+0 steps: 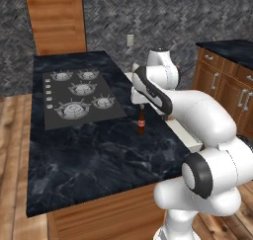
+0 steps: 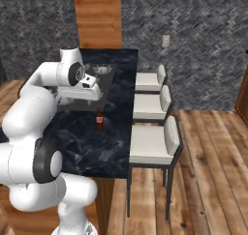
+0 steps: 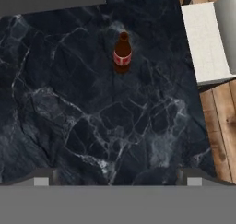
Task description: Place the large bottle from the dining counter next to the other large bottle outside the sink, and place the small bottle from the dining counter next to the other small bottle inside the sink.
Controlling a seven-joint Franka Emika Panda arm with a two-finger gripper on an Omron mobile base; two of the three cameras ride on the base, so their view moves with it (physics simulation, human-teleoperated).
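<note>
Bottle: you see a small brown bottle [image 3: 122, 53] upright on the dark marble counter [image 3: 92, 117], near the edge by the white stools [image 2: 151, 141].
Label: red band with a pale mark; you cannot read any writing on it.
Gripper: your gripper [image 3: 115, 177] hangs above the counter, jaws spread wide, holding nothing, well apart from the bottle.
Hidden: the arm covers part of the counter behind the bottle in the left base view.
Stove: cooktop [image 1: 79, 98] lies beyond the bottle.
</note>
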